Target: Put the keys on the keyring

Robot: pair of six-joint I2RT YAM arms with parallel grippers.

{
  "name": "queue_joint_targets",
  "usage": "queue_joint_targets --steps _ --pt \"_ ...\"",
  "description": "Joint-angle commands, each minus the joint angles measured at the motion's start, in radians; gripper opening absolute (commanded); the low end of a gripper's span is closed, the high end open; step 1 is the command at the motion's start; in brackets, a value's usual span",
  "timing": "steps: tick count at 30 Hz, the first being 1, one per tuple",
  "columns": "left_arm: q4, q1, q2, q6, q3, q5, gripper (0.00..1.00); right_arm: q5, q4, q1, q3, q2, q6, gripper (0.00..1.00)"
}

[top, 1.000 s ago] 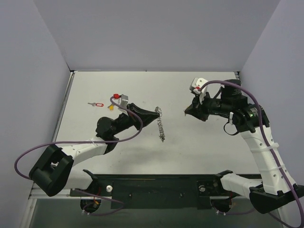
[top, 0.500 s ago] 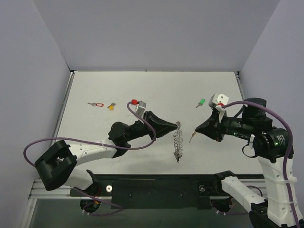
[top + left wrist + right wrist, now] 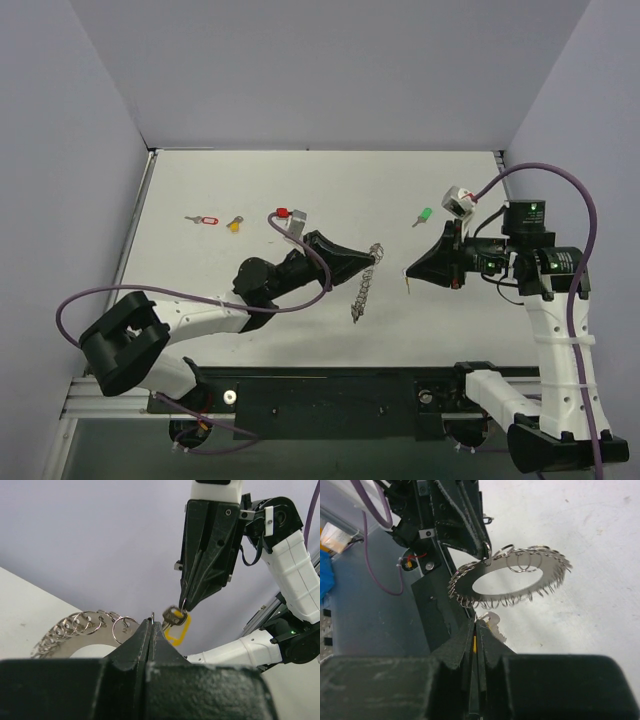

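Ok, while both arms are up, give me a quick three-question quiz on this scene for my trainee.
1. True or false: the left gripper is shut on the keyring.
2. Which colour shows on the key pinched by the right gripper? A green, B yellow, C red.
3. How many keys lie on the table in the top view?
Key: 1 true. 2 B. 3 three: the red-tagged key, the yellow key, the green key.

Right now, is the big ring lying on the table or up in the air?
Up in the air: the left gripper pinches the keyring, which dangles.
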Motion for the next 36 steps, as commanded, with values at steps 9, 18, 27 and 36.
queue_joint_targets --steps 9,18,27,36 --pt "0.217 -0.004 0.100 -0.029 0.045 0.079 0.00 -0.132 0.089 0.027 -0.159 -0.037 -0.080 0.00" --pt "0.282 -0.006 0.117 -0.028 0.040 0.065 0.00 -0.141 0.078 0.033 -0.189 -0.002 -0.126 0.00" --pt "0.245 -0.024 0.069 0.037 0.005 0.019 0.00 -0.078 0.109 0.024 -0.202 0.007 -0.102 0.00" --pt "0.293 -0.058 0.089 0.051 0.016 -0.027 0.00 -0.081 0.250 0.024 -0.246 0.001 0.054 0.00"
